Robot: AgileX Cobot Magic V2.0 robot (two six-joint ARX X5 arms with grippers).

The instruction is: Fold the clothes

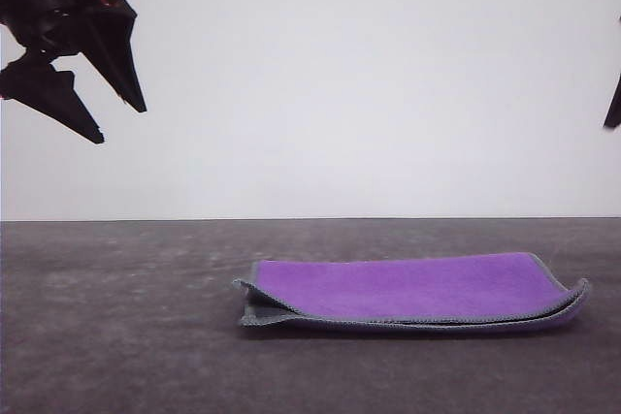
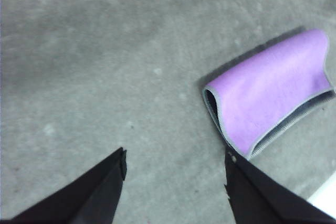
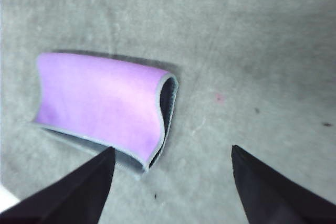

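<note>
1. Judging progress: cloth already doubled over once, purple face out, two layers stacked on the grey table; looks like first fold done.
2. Left to do, as a guess: maybe a second fold into a smaller packet, or nothing if one fold counts; can't settle that from here.
3. Lying right of centre on the table, flat, nothing touching it.
4. Showing light grey stitched edging round both layers, dark grey inner face peeking at the open end in the left wrist view and the right wrist view; edges roughly matched, near long edge gaping slightly, corners curling up a bit.
5. Hanging high up at left, well clear of cloth: left gripper, jaws spread wide, holding nothing; same in its wrist view.
6. Right gripper: jaws wide apart, empty, above the table near the cloth's open end.
</note>
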